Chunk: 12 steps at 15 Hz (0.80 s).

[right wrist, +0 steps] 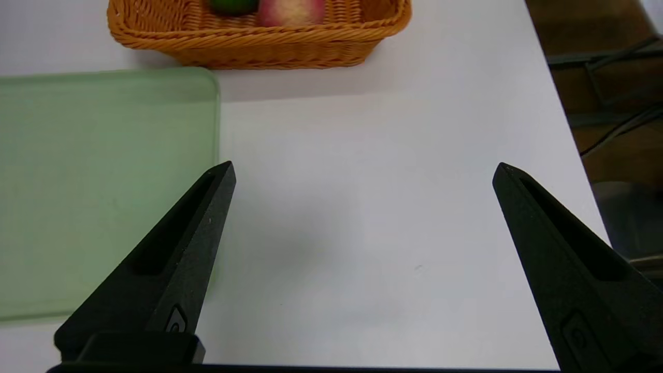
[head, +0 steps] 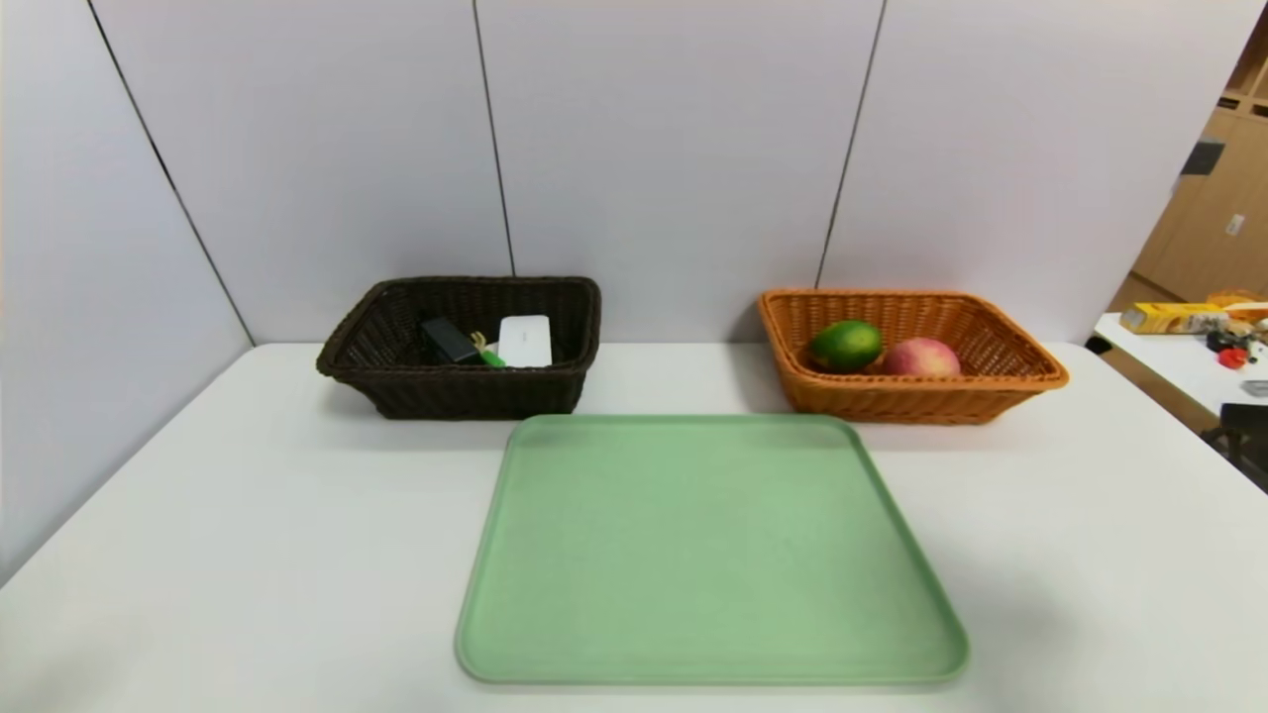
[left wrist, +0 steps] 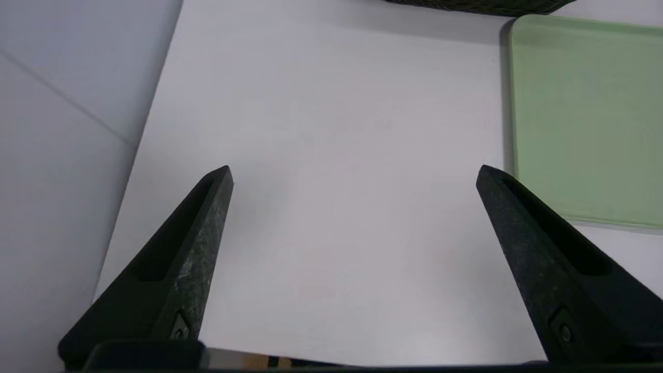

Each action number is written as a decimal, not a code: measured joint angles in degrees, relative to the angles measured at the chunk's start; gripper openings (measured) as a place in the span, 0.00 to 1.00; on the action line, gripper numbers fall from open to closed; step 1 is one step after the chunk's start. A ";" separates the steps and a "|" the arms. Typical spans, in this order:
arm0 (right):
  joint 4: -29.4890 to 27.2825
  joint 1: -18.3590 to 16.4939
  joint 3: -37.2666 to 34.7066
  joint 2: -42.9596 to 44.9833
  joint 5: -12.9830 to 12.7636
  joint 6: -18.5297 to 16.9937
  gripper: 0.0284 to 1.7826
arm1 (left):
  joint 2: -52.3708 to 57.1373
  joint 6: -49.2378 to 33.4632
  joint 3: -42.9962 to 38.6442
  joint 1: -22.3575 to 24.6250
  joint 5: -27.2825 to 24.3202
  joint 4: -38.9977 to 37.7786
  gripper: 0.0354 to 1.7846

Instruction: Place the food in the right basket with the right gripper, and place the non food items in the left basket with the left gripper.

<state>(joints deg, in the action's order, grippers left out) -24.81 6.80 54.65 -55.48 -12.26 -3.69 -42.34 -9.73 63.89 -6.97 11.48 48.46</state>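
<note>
Peach and green fruit sit in the orange basket; white case, black box and green-and-yellow item in the brown basket. Both hands, left hand and right hand, hover wide open and empty over the surface. Fruit looks smooth and prone to roll, best gripped across the middle.

My head camera looks forward and down from above the near edge of the surface, taking in the green tray, the dark basket and the orange basket against the wall. My left wrist camera sits behind the left claw, facing down at the surface; it shares the tray's edge and the dark basket's rim. My right wrist camera, behind the right claw, shares the tray and the orange basket.
</note>
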 joint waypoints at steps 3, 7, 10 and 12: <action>7.62 -1.40 -11.98 13.26 -0.60 0.94 0.96 | 15.19 -0.09 -12.46 1.39 1.35 -3.15 0.94; 11.64 -3.67 -23.17 32.94 -0.29 3.62 0.96 | 24.30 -3.30 -21.75 2.10 6.03 -7.51 0.94; 15.84 -6.50 -31.70 42.25 0.09 7.27 0.96 | 25.97 -0.77 -25.42 2.13 6.01 -12.21 0.94; 17.01 -6.90 -34.84 47.65 1.60 10.86 0.96 | 26.38 -0.66 -26.99 2.16 6.01 -15.30 0.94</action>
<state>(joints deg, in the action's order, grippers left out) -7.80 -0.10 19.81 -7.83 -10.67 7.17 -15.96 -10.39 36.90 -4.82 17.49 33.16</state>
